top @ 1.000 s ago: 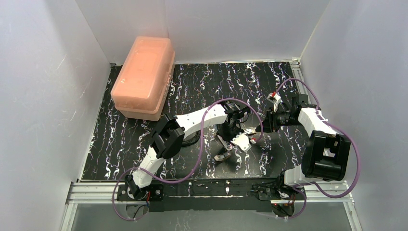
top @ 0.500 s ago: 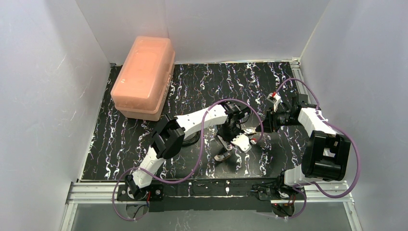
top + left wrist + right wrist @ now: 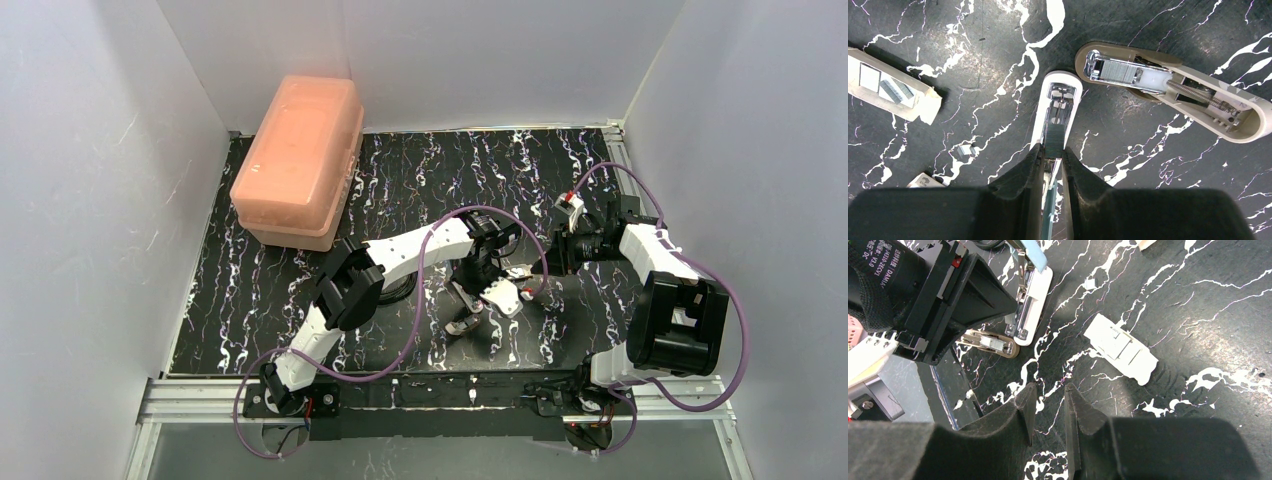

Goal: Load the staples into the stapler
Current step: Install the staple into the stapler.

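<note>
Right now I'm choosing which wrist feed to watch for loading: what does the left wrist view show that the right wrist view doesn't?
Left wrist only: the tan stapler lying open along its length, its staple row and spring exposed. Right wrist only: the right gripper, jaws slightly apart and empty, and the light-blue lid raised above the blue-and-white stapler. Both: the left gripper holding a strip of staples at the blue-and-white stapler, and the tan stapler's rounded end beside its white base.
</note>
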Available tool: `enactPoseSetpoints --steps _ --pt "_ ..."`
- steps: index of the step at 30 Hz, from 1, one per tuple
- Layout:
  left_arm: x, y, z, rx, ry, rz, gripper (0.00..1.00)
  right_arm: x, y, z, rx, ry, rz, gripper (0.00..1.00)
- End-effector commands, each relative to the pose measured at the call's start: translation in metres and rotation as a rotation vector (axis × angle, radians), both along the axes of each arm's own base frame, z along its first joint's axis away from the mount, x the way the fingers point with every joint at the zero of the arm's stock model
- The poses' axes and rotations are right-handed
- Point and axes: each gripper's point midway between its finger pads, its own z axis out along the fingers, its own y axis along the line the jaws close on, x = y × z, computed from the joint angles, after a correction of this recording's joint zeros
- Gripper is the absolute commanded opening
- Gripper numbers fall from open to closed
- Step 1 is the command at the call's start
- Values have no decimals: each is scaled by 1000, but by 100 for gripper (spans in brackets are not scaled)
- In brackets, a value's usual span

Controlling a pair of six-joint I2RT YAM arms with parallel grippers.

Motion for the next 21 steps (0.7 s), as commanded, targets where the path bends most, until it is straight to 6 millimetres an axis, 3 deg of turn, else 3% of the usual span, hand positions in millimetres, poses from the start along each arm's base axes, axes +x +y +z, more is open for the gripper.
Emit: enactPoseSetpoints --steps 1,21 --pt "-9 4 6 8 27 -24 0 6 0 12 16 -32 7 35" --pt "-8 2 6 11 31 -17 0 5 0 12 15 -33 9 35"
